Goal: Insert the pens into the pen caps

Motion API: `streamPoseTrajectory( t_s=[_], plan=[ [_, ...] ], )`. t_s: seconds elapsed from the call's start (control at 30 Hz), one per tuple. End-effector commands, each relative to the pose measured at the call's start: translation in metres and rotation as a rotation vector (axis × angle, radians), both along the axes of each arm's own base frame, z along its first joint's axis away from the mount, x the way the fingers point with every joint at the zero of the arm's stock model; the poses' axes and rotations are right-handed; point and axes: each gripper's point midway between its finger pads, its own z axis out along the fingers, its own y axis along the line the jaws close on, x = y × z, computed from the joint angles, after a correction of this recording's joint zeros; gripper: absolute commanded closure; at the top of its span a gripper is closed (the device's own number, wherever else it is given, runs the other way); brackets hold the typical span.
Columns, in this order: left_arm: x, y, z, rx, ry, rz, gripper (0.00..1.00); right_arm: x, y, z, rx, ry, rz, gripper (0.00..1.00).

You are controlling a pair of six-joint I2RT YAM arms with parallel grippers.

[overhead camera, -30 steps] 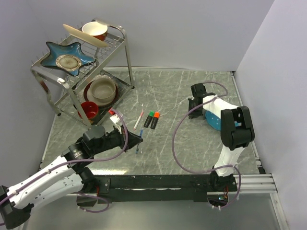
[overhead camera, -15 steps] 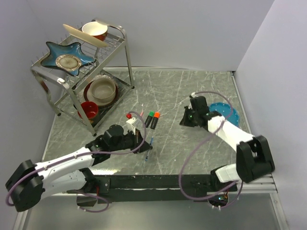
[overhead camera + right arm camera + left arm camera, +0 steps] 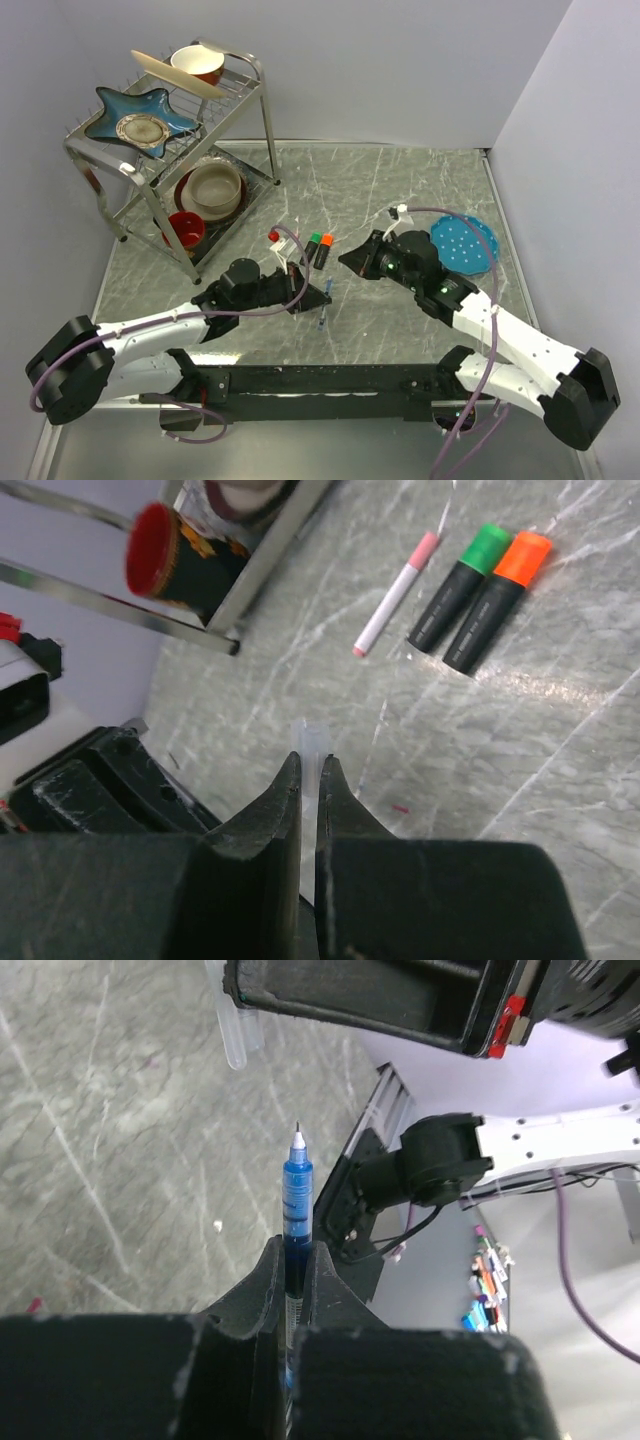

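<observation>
A: Since the left gripper (image 3: 291,1265) is clamped on the blue ballpoint (image 3: 296,1185), tip pointing outward, where's the cap?
B: The clear cap (image 3: 309,742) is pinched in the closed right gripper (image 3: 308,770), near the tip but off to its left. The 2 axes aren't aligned.

Four things to write with: one green-capped marker (image 3: 455,590), one orange-capped marker (image 3: 495,605), one thin blue pen (image 3: 297,1190) and one white-pink pen (image 3: 395,593). There is one clear cap (image 3: 309,738). Two arms: the left end effector (image 3: 292,1255) and the right end effector (image 3: 308,770). One metal rack (image 3: 269,130) has one white bowl (image 3: 195,60), one tan bowl (image 3: 215,187), one red cup (image 3: 186,230) and one star dish (image 3: 110,105). One round blue plate (image 3: 463,242) sits on the table (image 3: 400,190).
</observation>
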Motion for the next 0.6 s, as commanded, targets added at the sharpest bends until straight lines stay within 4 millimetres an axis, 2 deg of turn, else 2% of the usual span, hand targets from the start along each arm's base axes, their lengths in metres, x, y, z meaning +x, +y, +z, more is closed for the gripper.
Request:
streamPoseTrajectory(
  t_s=[0.0, 0.13, 0.3, 0.57],
  plan=[
    [0.002, -0.009, 0.027, -0.09, -0.043, -0.021, 0.99, 0.002, -0.003, 0.029, 0.108, -0.069, -0.047, 1.0],
    [0.006, -0.015, 0.025, -0.089, -0.038, -0.024, 0.99, 0.0, -0.009, 0.028, 0.104, -0.077, -0.065, 1.0],
    [0.007, -0.024, 0.026, -0.114, -0.018, -0.054, 0.99, -0.01, -0.009, 0.045, 0.186, -0.109, -0.043, 1.0],
    [0.006, -0.031, 0.039, -0.153, -0.047, -0.082, 0.99, -0.015, -0.011, 0.044, 0.194, -0.112, -0.036, 1.0]
  ],
)
